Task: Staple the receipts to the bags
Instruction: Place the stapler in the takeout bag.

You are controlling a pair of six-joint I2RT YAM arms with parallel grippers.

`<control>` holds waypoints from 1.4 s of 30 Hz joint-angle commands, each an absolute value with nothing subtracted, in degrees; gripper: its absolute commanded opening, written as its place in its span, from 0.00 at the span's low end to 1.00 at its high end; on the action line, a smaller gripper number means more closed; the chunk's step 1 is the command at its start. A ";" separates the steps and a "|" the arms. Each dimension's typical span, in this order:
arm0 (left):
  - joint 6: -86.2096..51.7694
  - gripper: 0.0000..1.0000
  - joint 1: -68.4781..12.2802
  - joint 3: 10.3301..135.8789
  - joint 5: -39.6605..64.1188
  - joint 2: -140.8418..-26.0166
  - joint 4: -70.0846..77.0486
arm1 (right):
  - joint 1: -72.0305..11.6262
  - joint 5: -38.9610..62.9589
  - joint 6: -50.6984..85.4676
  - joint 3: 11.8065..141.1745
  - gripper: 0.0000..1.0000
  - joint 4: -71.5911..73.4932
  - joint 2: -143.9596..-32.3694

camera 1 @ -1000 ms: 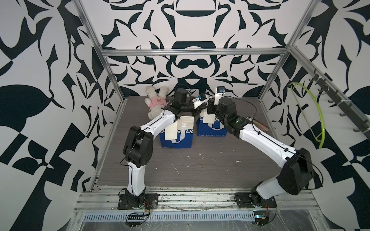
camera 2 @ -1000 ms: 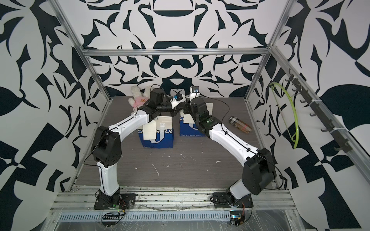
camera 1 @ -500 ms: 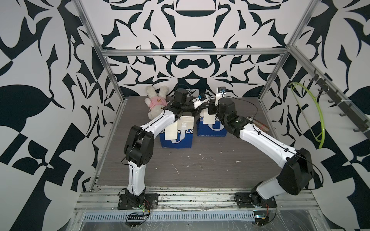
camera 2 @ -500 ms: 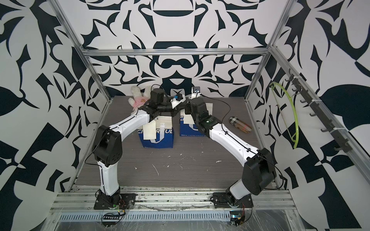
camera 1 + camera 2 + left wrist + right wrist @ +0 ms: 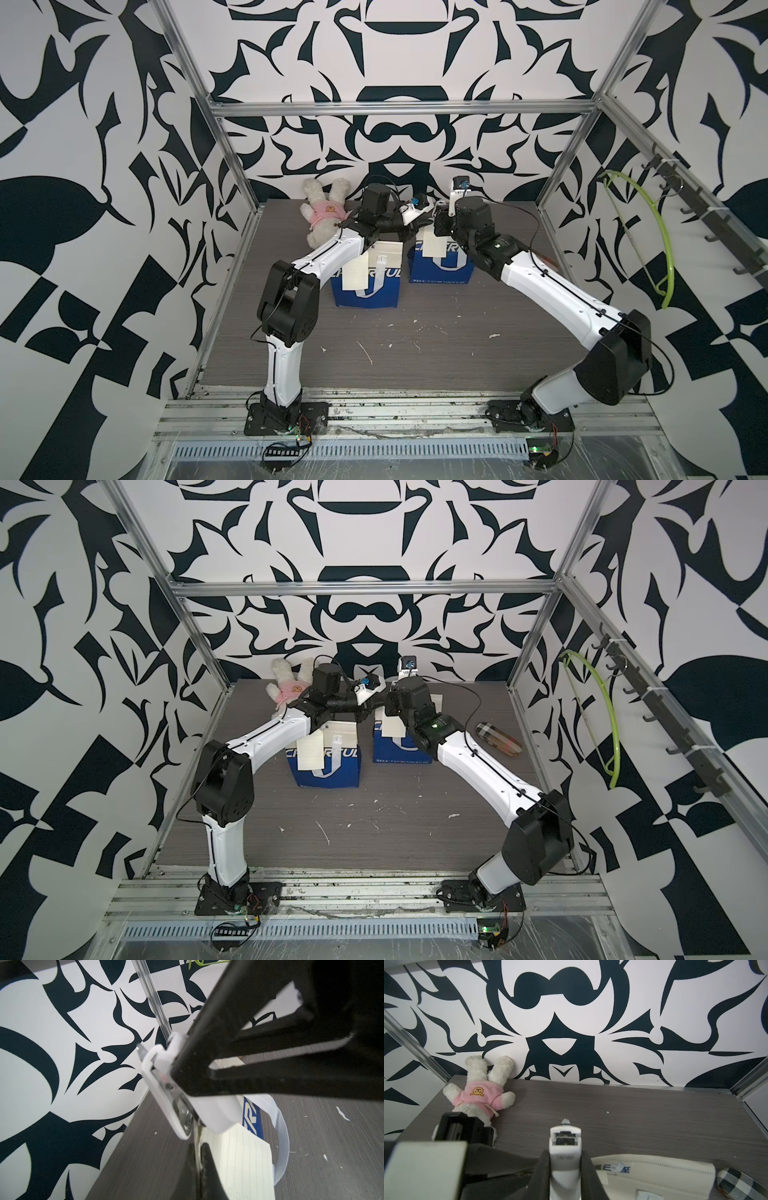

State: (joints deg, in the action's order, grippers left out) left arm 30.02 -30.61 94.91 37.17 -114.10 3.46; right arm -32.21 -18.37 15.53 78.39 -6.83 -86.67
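Stapler clamped in right tool, nose over receipt on right bag. Left tool pinching that receipt's edge, prob w/ bag rim too. 2nd receipt hangs on left bag.

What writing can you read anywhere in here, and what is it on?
"CH" and "RFUL", middle covered by a receipt: nearer bag.
Farther bag: lettering mostly hidden; small print along its foot too small.
Stapler: embossed word, blurred.
Farther bag's rim, right wrist view: blue print, unreadable.
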 commanded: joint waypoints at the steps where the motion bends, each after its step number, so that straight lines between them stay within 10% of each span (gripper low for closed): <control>1: 30.14 0.00 -30.41 95.90 36.57 -115.85 1.23 | -32.17 -17.83 16.97 80.69 0.00 -8.82 -85.78; 42: 30.25 0.00 -30.41 95.98 37.35 -115.59 1.15 | -32.00 -18.36 21.47 85.87 0.00 -18.59 -90.23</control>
